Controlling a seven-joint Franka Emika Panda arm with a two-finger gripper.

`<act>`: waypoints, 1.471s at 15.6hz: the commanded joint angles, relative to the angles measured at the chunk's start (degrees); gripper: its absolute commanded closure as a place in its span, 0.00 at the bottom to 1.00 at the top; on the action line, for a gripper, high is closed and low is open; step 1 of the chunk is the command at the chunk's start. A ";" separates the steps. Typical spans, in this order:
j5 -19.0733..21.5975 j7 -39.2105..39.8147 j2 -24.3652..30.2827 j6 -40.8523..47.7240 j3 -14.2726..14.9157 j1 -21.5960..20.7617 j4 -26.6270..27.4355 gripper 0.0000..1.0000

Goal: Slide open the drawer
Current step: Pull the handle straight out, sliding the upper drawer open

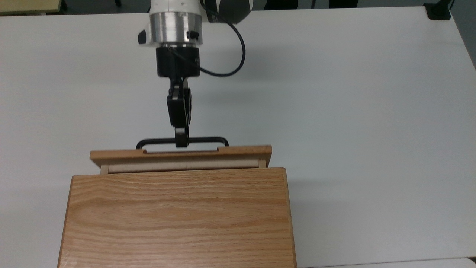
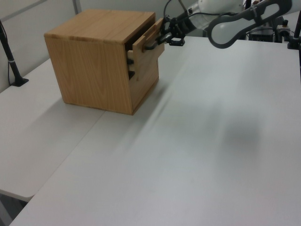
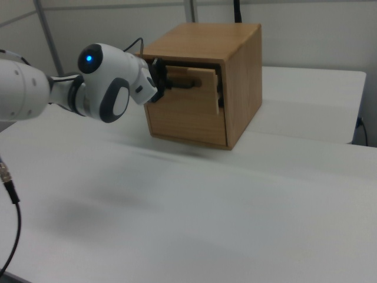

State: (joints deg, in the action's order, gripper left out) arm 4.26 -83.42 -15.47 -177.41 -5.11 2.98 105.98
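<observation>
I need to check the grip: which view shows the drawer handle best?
The top view: the whole black handle lies unobstructed, the end effector shut on its middle. The left view shows it end-on; in the right view the arm mostly hides it.

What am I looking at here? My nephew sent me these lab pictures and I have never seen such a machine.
It is a robot arm ending in a two-fingered claw. One camera looks down from above; two others look from the sides. On the white table stands an oak box with drawers. The claw is shut on the black handle of the top drawer, which sticks partly out of the box. A second drawer below is closed.
</observation>
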 commanded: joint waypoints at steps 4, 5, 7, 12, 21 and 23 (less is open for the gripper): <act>0.05 0.01 10.46 0.05 0.10 -0.34 16.09 1.00; 0.05 0.01 10.90 0.39 0.10 -0.17 16.44 1.00; 0.05 -0.08 12.65 0.49 0.10 0.01 18.37 1.00; 0.13 -0.08 15.56 2.77 0.19 0.01 20.84 1.00; 1.19 -1.75 16.87 16.36 0.63 1.59 13.22 0.00; 1.10 -1.13 17.58 24.44 1.07 1.59 8.82 0.00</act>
State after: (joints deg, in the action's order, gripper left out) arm 4.67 -84.32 -0.38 -164.51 -4.53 4.47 120.02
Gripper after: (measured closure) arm 0.264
